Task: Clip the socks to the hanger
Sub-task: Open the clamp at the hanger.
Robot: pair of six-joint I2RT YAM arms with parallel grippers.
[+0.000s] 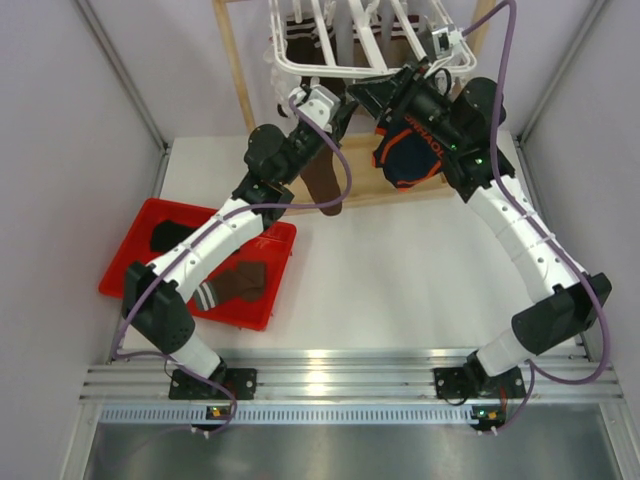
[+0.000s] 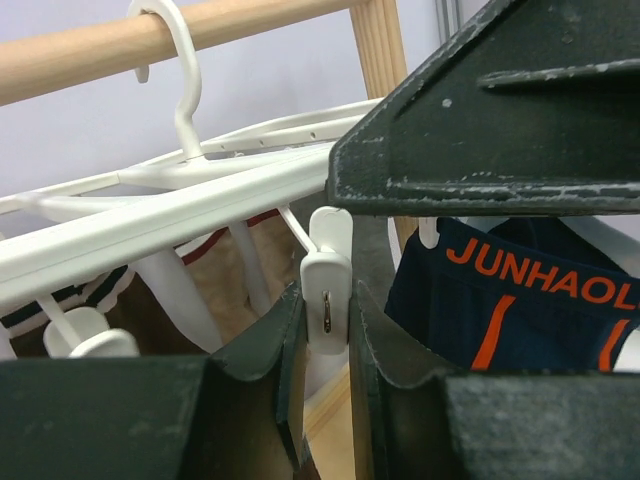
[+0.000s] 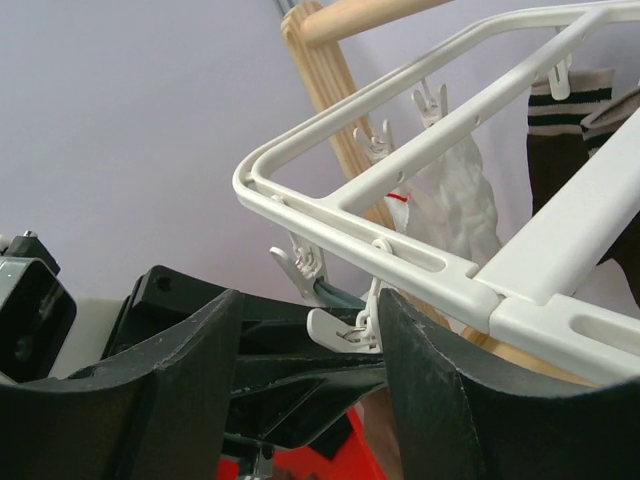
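Overhead, the white hanger (image 1: pixel 360 45) hangs from the wooden frame (image 1: pixel 235 75), and both arms reach up to its near edge. The left gripper (image 1: pixel 325 100) sits just under that edge, and a dark brown sock (image 1: pixel 322 188) dangles below it; whether a clip already holds the sock cannot be told. The right gripper (image 1: pixel 378 95) is beside it, above navy fabric with orange trim (image 1: pixel 408 160). Well below and left of the hanger, a red tray (image 1: pixel 125 270) holds a striped-cuff sock (image 1: pixel 235 285) and a black sock (image 1: pixel 168 237).

From the left wrist, the left gripper (image 2: pixel 325 305) has its fingers drawn in against a white clip (image 2: pixel 328 265) that hangs from a hanger bar (image 2: pixel 150 225). The hanger's hook (image 2: pixel 180 80) loops over a wooden rod (image 2: pixel 100 55). The navy fabric (image 2: pixel 520 300), lettered JUNHAOL, hangs right of the clip.

From the right wrist, the right gripper (image 3: pixel 310 310) is part open just below the hanger's corner (image 3: pixel 400 250), with nothing in its grasp. A striped sock (image 3: pixel 570 120) hangs from the far side of the hanger.
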